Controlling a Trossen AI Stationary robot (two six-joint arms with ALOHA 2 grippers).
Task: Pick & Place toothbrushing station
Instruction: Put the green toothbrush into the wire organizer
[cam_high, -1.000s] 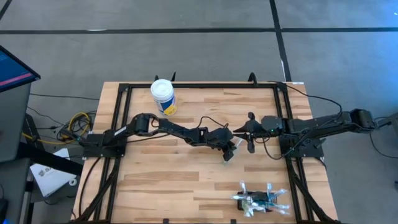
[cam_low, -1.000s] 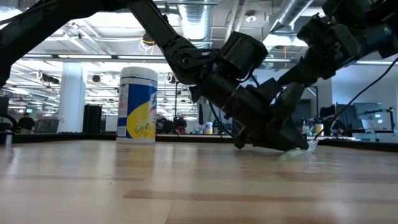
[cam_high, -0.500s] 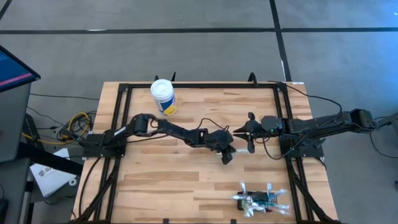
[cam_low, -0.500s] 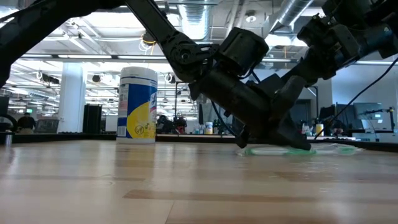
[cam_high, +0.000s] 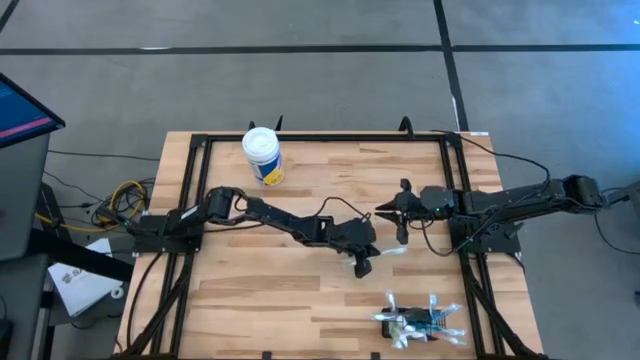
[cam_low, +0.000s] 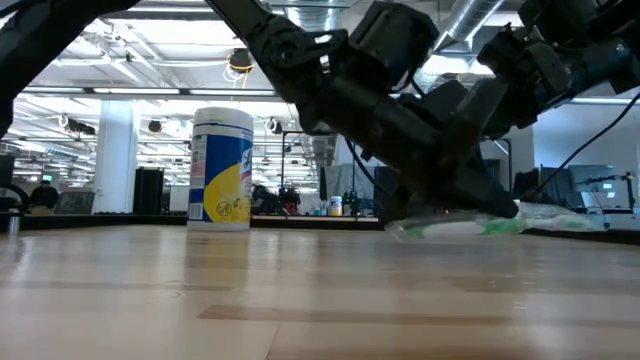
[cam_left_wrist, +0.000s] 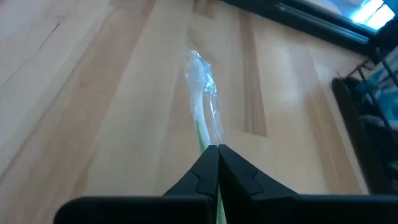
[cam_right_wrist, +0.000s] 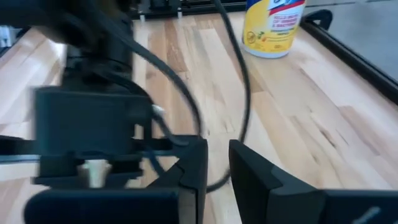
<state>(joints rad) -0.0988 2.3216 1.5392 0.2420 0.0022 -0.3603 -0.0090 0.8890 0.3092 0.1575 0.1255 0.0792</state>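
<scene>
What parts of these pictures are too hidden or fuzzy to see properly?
- Station, high view: too small under clear-wrapped toothbrushes; its slots cannot be seen.
- Toothbrush, left wrist view: its near end is hidden by the left gripper, jaws shut on it.
- Same toothbrush, low view: the dark arm covers part of its middle.
- Tub, right wrist view: its top is cut off by the picture edge.
- Right gripper: the left arm's blurred wrist blocks what lies ahead.

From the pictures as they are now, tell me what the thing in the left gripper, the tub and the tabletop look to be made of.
Toothbrush in the left gripper: green handle, probably plastic, inside a clear, crinkled, glossy wrapper, likely plastic film.
Tub: smooth cylinder with a printed yellow-and-blue label and a white lid, apparently plastic.
Tabletop: pale wood in joined strips, visible grain, faint sheen.
</scene>
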